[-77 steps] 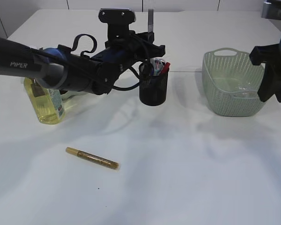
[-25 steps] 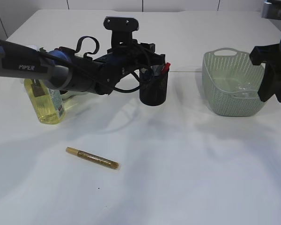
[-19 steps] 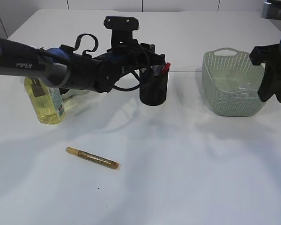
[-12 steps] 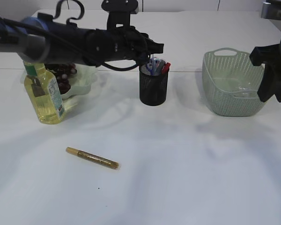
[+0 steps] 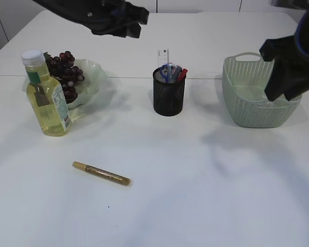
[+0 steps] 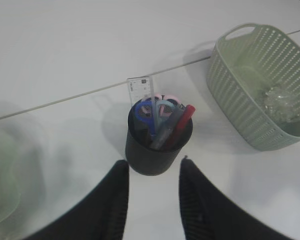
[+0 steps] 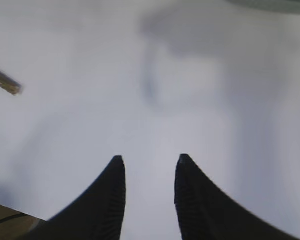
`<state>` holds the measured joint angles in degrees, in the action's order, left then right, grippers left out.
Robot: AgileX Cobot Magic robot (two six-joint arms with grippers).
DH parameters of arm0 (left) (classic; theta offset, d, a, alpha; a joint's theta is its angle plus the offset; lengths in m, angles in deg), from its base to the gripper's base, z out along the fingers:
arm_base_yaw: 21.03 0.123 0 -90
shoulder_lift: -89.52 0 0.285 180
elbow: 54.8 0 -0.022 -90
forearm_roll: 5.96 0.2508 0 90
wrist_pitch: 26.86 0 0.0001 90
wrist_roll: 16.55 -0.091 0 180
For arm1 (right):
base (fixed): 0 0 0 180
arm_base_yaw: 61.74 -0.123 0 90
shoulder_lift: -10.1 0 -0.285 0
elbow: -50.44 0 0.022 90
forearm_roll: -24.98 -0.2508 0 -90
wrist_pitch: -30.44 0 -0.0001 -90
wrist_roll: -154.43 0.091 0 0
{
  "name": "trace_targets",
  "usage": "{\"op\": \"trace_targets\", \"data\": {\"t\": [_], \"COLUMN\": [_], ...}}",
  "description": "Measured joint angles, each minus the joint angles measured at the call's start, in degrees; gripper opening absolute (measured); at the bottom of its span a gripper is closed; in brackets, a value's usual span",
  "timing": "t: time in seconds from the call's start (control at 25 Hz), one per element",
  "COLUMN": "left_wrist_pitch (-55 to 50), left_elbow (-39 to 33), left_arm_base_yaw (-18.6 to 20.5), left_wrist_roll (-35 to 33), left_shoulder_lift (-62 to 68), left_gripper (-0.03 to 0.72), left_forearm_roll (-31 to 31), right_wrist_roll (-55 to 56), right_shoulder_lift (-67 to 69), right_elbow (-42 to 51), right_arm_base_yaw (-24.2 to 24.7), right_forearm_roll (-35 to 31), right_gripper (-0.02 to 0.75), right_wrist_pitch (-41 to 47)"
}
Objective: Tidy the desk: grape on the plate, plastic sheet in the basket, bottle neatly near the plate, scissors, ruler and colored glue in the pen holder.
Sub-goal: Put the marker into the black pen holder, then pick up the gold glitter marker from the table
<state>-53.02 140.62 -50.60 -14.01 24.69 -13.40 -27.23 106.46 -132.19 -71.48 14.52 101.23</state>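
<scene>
The black mesh pen holder (image 5: 169, 96) (image 6: 157, 145) holds a clear ruler (image 5: 164, 55) (image 6: 139, 89), blue scissors (image 6: 149, 111) and a red pen. My left gripper (image 6: 152, 162) hangs open above and just in front of it, holding nothing; in the exterior view that arm (image 5: 113, 18) is high at the back left. A gold glue stick (image 5: 101, 173) (image 7: 5, 82) lies on the table. Grapes (image 5: 64, 68) rest on the pale plate (image 5: 92, 85), with the yellow bottle (image 5: 46, 98) upright beside it. Crumpled plastic sheet (image 6: 280, 102) lies in the green basket (image 5: 247, 103). My right gripper (image 7: 150, 159) is open over bare table.
The right arm (image 5: 288, 67) hangs in front of the basket's right side. A seam in the white table runs behind the pen holder. White tabletop stretches from the glue stick to the front edge.
My left gripper let go of the ruler, which now stands in the pen holder, and the arm lifted up and back to the left. The right arm shifted slightly left.
</scene>
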Motion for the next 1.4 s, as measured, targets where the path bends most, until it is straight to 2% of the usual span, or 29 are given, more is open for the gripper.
{"op": "trace_targets", "data": {"t": [0.16, 0.24, 0.32, 0.64, 0.8, 0.96, 1.2, 1.4], "left_wrist_pitch": [-7.06, -10.35, -14.21, -31.36, -39.18, -44.91, -45.56, -45.65], "left_elbow": [0.00, 0.00, 0.00, 0.00, 0.00, 0.00, 0.00, 0.00], "left_arm_base_yaw": [1.36, 2.09, 2.61, 2.74, 2.74, 3.87, 8.91, 16.28], "left_wrist_roll": [0.00, 0.37, 1.30, 8.82, 9.69, 9.86, 10.08, 10.08], "left_shoulder_lift": [-7.08, -10.39, -13.52, -22.05, -24.75, -25.79, -26.29, -26.42], "left_gripper": [0.343, 0.369, 0.377, 0.382, 0.382, 0.382, 0.361, 0.328], "left_forearm_roll": [0.18, 0.52, 2.01, 14.54, 16.57, 16.82, 15.78, 14.46], "right_wrist_roll": [-0.81, -1.05, -1.30, -3.06, -5.50, -7.21, -8.08, -8.97], "right_shoulder_lift": [0.27, 1.14, 2.79, 11.58, 16.23, 20.92, 27.00, 32.37], "right_elbow": [-4.83, -8.06, -10.87, -19.04, -20.66, -21.06, -22.73, -28.77], "right_arm_base_yaw": [-4.87, -7.44, -9.64, -18.67, -22.53, -24.11, -24.23, -24.23], "right_forearm_roll": [0.00, 0.00, 0.00, 0.00, 0.00, -0.66, -1.95, -2.44], "right_gripper": [0.282, 0.282, 0.282, 0.282, 0.282, 0.281, 0.282, 0.282], "right_wrist_pitch": [0.00, 0.11, 0.11, 0.22, 0.22, 0.22, 0.22, 0.22]}}
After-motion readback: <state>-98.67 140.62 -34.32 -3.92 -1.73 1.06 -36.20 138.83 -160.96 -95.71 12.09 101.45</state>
